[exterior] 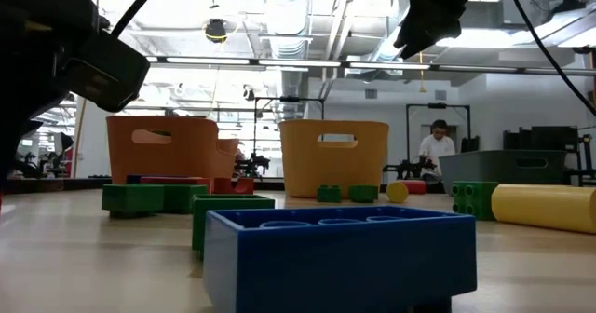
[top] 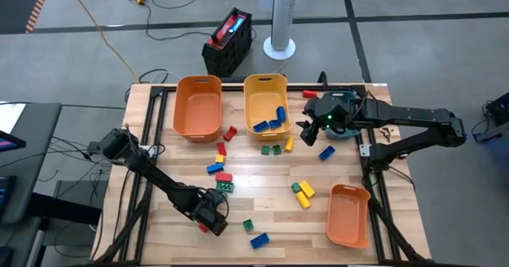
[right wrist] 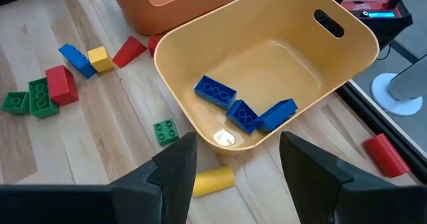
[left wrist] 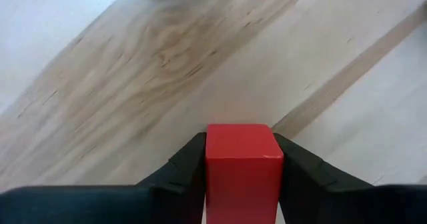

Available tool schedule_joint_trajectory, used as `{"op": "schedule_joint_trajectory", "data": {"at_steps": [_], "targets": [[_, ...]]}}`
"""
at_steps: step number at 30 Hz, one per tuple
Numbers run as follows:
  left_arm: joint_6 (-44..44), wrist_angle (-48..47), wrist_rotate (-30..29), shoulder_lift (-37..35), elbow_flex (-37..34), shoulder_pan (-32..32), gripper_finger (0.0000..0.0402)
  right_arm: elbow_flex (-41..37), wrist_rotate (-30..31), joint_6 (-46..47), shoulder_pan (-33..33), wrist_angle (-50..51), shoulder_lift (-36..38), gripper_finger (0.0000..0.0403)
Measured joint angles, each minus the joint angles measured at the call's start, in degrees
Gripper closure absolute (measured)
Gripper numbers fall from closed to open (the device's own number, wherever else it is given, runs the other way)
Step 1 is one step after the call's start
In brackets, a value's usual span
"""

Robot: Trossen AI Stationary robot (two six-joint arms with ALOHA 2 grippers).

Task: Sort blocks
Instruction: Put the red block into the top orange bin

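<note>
Wooden table (top: 262, 207) seen from above, two dark robot arms, scattered toy blocks and four visible bins.

Left gripper (top: 208, 220) low over the near left part of the table, fingers (left wrist: 181, 174) pinching a red block (left wrist: 241, 171) between them, bare wood beyond it.

Right gripper (top: 308, 130) raised at the far right, just beside the yellow bin (top: 266, 85), fingers (right wrist: 175, 167) spread with nothing between them. In the right wrist view, yellow bin directly ahead, holding three blue blocks (right wrist: 243, 111) lying together on its floor.

Orange bin (top: 198, 106) at the far left of the table, set apart from the yellow bin. Second orange bin (top: 349, 214) at the near right corner.

Loose blocks between the bins:
- red pieces (top: 229, 132) just in front of the orange bin;
- a cluster of blue, yellow, red and green blocks (top: 220, 172) near the table's middle;
- green blocks (top: 271, 149) and a yellow block (top: 289, 144) in front of the yellow bin;
- a blue block (top: 326, 152) under the right arm;
- yellow and green blocks (top: 301, 192) just left of the near orange bin;
- a green block (top: 247, 225) and a blue block (top: 259, 240) at the near edge, close to the left gripper.

Person (exterior: 435, 152) visible in the room beyond, low view only.
</note>
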State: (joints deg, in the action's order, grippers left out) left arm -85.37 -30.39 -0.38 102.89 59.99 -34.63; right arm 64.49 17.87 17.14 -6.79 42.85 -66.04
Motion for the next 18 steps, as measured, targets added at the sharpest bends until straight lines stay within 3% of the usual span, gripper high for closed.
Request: {"op": "schedule_joint_trajectory", "data": {"at_steps": [7, 12, 18], "targets": [[1.89, -1.65, 0.25, 0.07, -0.04, 0.94, 0.0274, 0.0, 0.0, 0.46, 0.0, -0.02, 0.0, 0.0177], [4.21, -2.63, 1.01, 0.09, -0.09, 1.76, 0.0253, 0.0, 0.0, 0.88, 0.0, -0.02, 0.0, 0.0177], [8.53, -7.88, -0.39, -2.24, -0.29, 3.7, 0.0271, 0.0, 0.0, 1.43, 0.0, -0.02, 0.0, 0.0177]]}}
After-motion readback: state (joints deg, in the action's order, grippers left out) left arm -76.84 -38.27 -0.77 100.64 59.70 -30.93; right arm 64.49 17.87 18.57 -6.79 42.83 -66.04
